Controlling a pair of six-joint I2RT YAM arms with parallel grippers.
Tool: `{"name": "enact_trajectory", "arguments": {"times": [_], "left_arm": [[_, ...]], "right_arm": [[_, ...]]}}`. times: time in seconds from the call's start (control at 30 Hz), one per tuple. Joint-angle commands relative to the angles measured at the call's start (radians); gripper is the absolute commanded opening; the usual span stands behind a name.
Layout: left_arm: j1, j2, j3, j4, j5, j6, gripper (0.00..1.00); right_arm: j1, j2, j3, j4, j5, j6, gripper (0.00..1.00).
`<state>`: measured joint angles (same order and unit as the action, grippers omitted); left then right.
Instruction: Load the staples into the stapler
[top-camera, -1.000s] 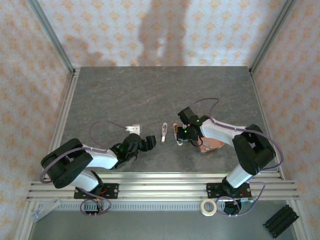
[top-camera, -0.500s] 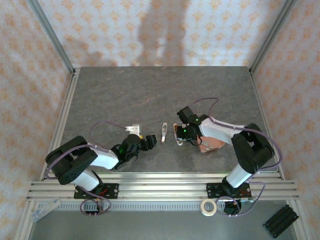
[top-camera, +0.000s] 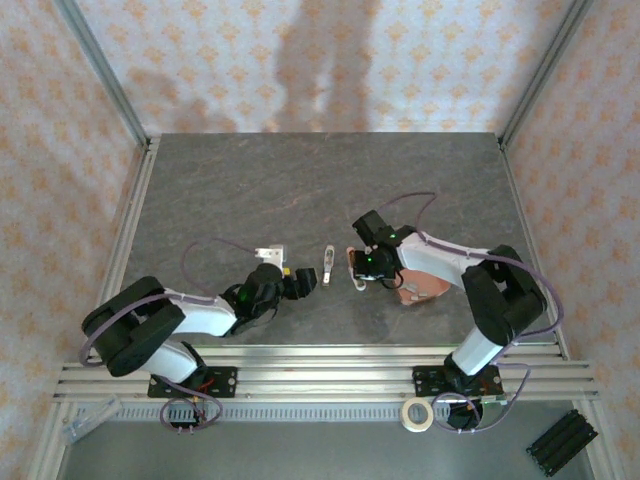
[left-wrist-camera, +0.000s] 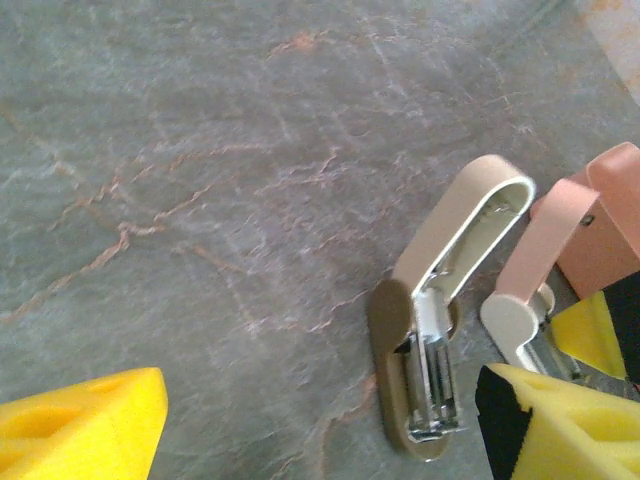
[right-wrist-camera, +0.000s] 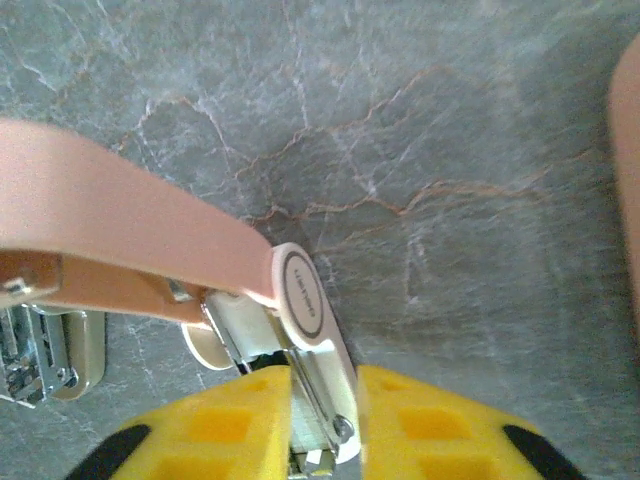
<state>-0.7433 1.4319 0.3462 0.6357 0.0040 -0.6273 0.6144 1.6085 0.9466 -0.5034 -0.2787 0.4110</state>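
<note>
Right jaws: yellow pads sit tight against both sides of the white lower arm of the pink stapler, so they are clamped on it. The pink lid is swung up and away from the white arm, leaving the stapler open. A silvery strip runs along the white arm between the pads.

Left jaws: wide apart and holding nothing. One yellow pad sits at the lower left of the wrist view and the other at the lower right, with desk and the beige stapler's lower end between them. From above they lie low over the desk, pointing toward the beige stapler and just short of it.

Beige stapler: flat on the desk between the two arms, lid hinged open, silvery metal channel exposed. Whether the channel is loaded cannot be told.

Pink stapler location: just right of the beige one, close beside it but apart, near the desk's centre and toward the near edge.

Tray: salmon pink, on the desk under the right arm, just right of the pink stapler. The arm covers most of it and the contents cannot be told.

The small white piece by the left jaws is the left arm's own camera mount.
</note>
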Motion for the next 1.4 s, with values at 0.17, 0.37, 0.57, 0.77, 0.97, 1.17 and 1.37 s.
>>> {"name": "enact_trajectory", "arguments": {"times": [0.17,0.37,0.57,0.77,0.97,1.17,1.37], "left_arm": [[0.005,-0.102,0.284,-0.502,0.045,0.276,0.82],[0.005,-0.012,0.509,-0.711,0.135,0.402,0.8],[0.005,0.147,0.767,-0.896,0.249,0.471,0.78],[0.005,0.324,1.015,-1.103,0.322,0.537,0.72],[0.007,0.471,1.192,-1.253,0.377,0.557,0.68],[0.006,0.58,1.294,-1.314,0.379,0.58,0.68],[0.006,0.625,1.338,-1.343,0.388,0.607,0.68]], "right_arm": [[-0.032,-0.242,-0.051,0.019,0.098,0.016,0.34],[-0.126,-0.367,-0.136,0.079,0.034,0.016,0.35],[-0.205,-0.433,-0.191,0.097,-0.004,-0.006,0.35],[-0.218,-0.492,-0.216,0.091,0.003,-0.018,0.35],[-0.22,-0.521,-0.228,0.081,0.009,-0.029,0.35],[-0.223,-0.545,-0.231,0.061,0.016,-0.043,0.35],[-0.223,-0.555,-0.239,0.065,0.013,-0.039,0.35]]}}
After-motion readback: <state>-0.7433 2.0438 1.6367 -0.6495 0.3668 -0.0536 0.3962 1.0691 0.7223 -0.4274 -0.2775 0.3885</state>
